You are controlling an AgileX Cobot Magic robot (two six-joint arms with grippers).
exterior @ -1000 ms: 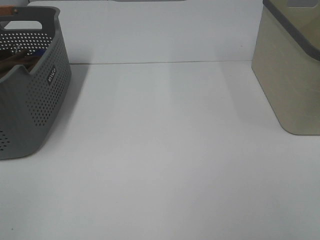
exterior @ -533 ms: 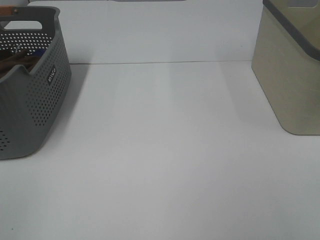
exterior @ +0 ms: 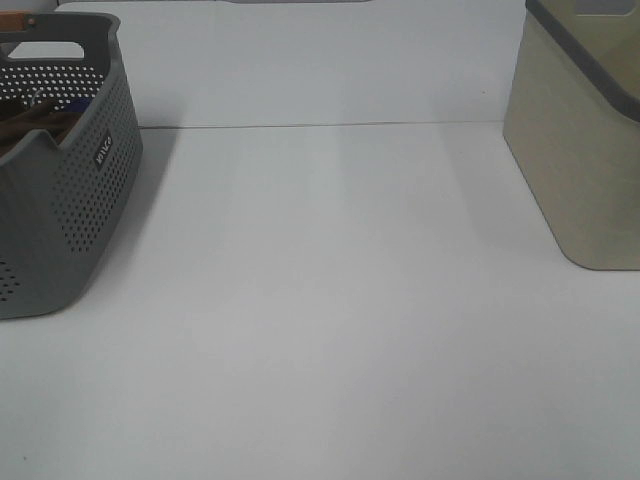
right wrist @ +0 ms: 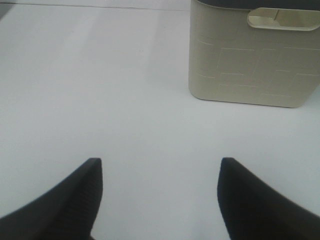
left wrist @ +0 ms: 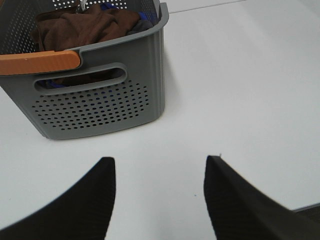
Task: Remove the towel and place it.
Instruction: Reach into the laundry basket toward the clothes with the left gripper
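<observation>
Nothing is changing across the last second: in the high view the white surface [exterior: 330, 300], the grey perforated basket [exterior: 90, 200] and the beige bin [exterior: 580, 150] are sitting exactly as before, and neither arm is entering that view. So the task is not yet getting under way.

The dark brown towel [left wrist: 85, 27] is lying bunched inside the basket, at the surface's left edge, with a blue cloth [left wrist: 144, 20] tucked beside it under the rim. The left fingers [left wrist: 95, 200] are standing wide apart and gripping nothing, hovering short of the basket's end with the orange handle [left wrist: 40, 61]. The right fingers [right wrist: 85, 195] are spreading wide too, empty, facing the bin at the right edge. The left arm is looking best placed to reach in first.
</observation>
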